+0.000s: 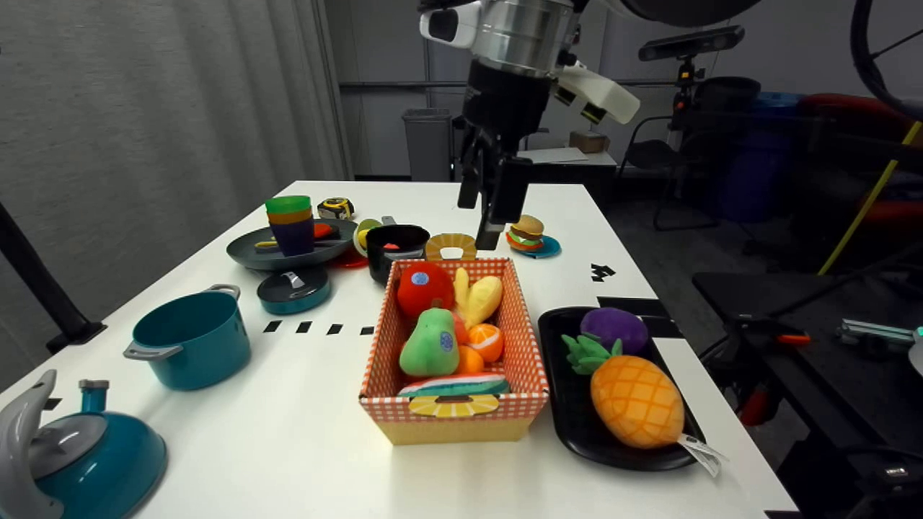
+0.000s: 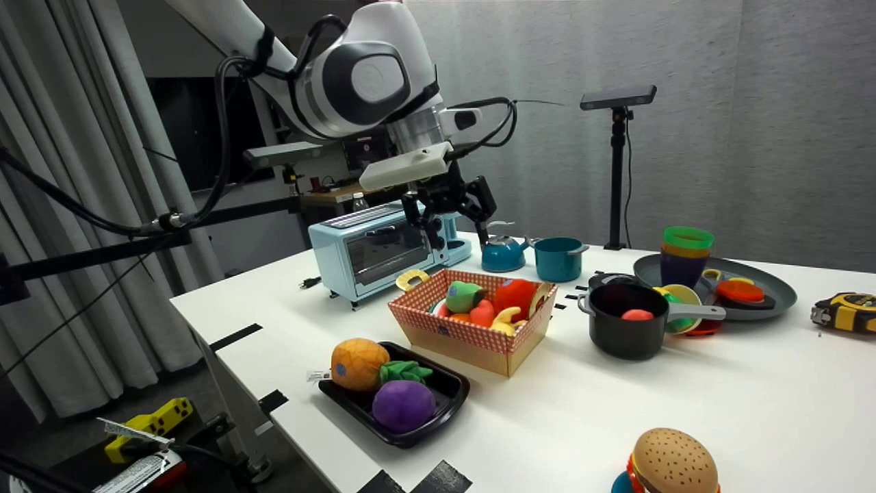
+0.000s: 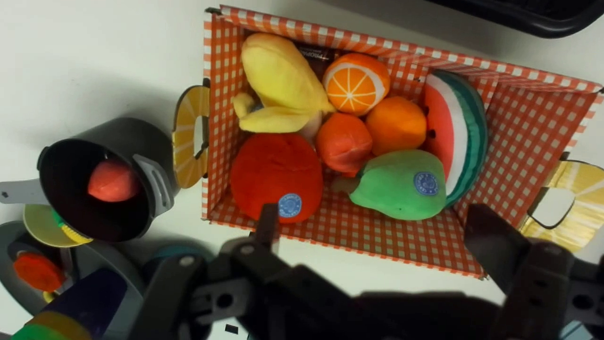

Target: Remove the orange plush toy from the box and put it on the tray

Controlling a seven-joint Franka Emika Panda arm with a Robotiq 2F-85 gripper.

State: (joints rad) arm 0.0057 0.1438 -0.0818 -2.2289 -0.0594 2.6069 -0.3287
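I read "PROP" on a dark strip point(image 3: 313, 54) inside the red-checked rectangular box point(image 3: 528, 132); black two-fingered gripper point(image 3: 375, 221) spread wide; low-rimmed black tray point(image 1: 577, 414) partly bare.

Tray point(image 3: 549, 27) is looking glossy, smooth. Box point(image 1: 456, 432) is looking like smooth paperboard. Plush pear point(image 3: 396, 184) and pineapple point(image 1: 634, 402) are showing matt cloth.

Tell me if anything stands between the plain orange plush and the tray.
The box's checked wall rises between the plain orange plush and the tray, so lifting over seems needed; a pineapple and purple plush occupy part of the tray.
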